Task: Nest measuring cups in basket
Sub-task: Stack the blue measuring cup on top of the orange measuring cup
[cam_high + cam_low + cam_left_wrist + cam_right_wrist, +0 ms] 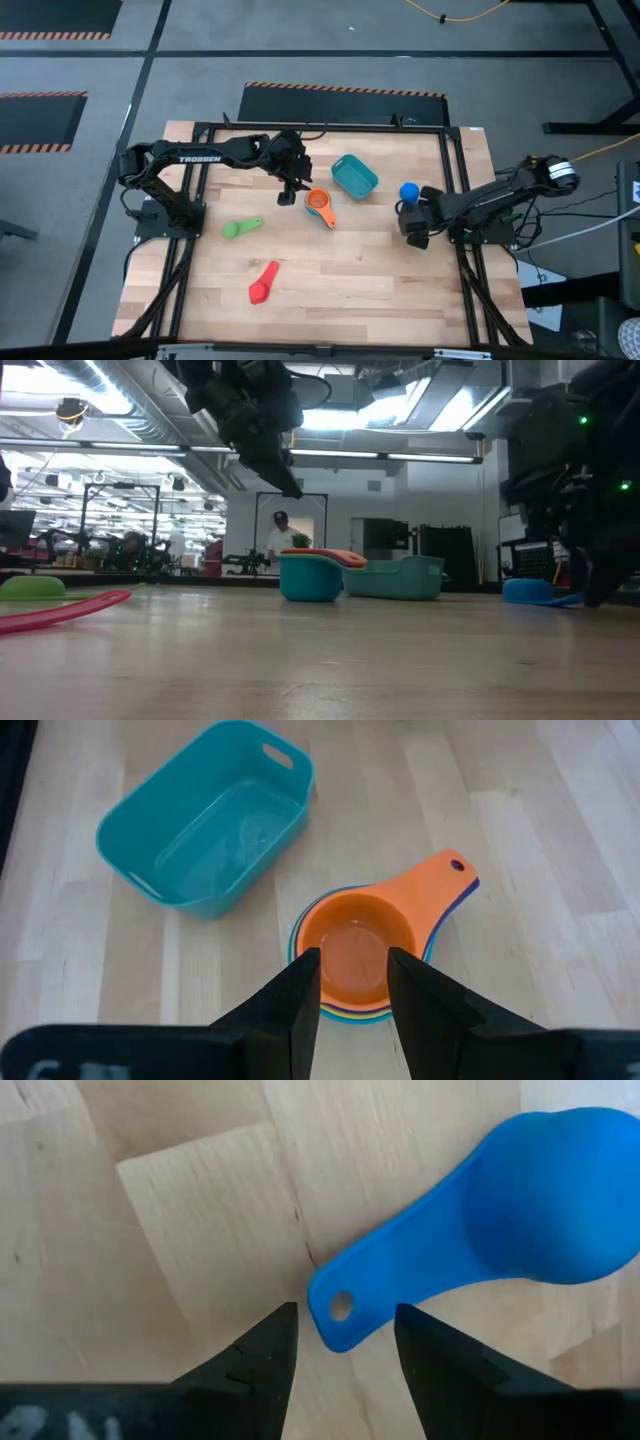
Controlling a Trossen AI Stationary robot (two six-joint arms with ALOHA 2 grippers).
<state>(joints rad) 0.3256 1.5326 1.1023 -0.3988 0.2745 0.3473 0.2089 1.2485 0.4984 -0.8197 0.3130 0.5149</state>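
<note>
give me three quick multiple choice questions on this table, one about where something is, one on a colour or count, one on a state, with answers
1. Where does the red measuring cup lie?
A. inside the basket
B. alone on the wood, toward the table's near edge
C. stacked under the orange cup

2. What colour is the top cup of the nested stack?
A. orange
B. green
C. dark blue

3. What is in the basket?
A. the green cup
B. the whole stack
C. nothing that shows

Answers:
1 B, the high view shows it by itself, apart from the basket and the stack.
2 A, the left wrist view shows an orange bowl and handle on top, past the open left gripper.
3 C, the left wrist view shows its floor bare; the stack stands beside it, the green cup lies on the wood, and the blue cup lies by the open right gripper.
</note>
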